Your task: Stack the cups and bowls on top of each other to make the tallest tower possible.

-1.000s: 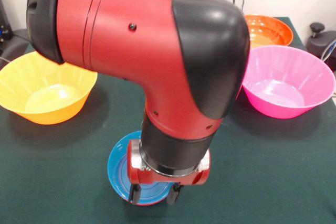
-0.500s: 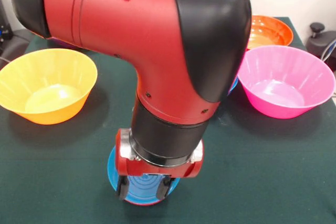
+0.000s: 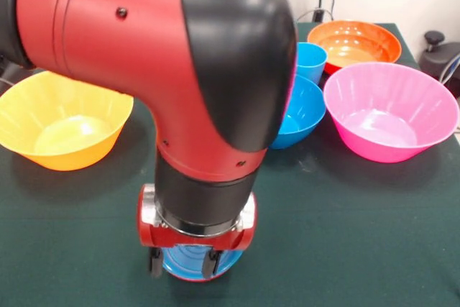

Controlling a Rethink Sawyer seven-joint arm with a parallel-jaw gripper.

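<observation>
My gripper (image 3: pixel 182 264) hangs open at the table's near edge, its two black fingers (image 3: pixel 155 264) straddling the left rim of a small blue bowl (image 3: pixel 192 271) that lies mostly hidden under the wrist. I cannot tell whether the fingers touch it. A mid-sized blue bowl (image 3: pixel 300 114) sits right of the arm, with the light blue cup (image 3: pixel 311 61) just behind it. An orange bowl (image 3: pixel 359 41) is at the back right. The large pink bowl (image 3: pixel 392 109) is on the right and the large yellow-orange bowl (image 3: pixel 61 124) on the left. The red cup, the purple bowl and any pile are hidden behind the arm.
The big red and black arm (image 3: pixel 165 70) fills the middle of the view and hides the table behind it. Dark green cloth (image 3: pixel 359 235) covers the table. A black object (image 3: pixel 442 55) stands off the table's right edge.
The arm has swung to the picture's left and the gripper has come higher and nearer over the small blue bowl. The mid-sized blue bowl and the light blue cup have come into view.
</observation>
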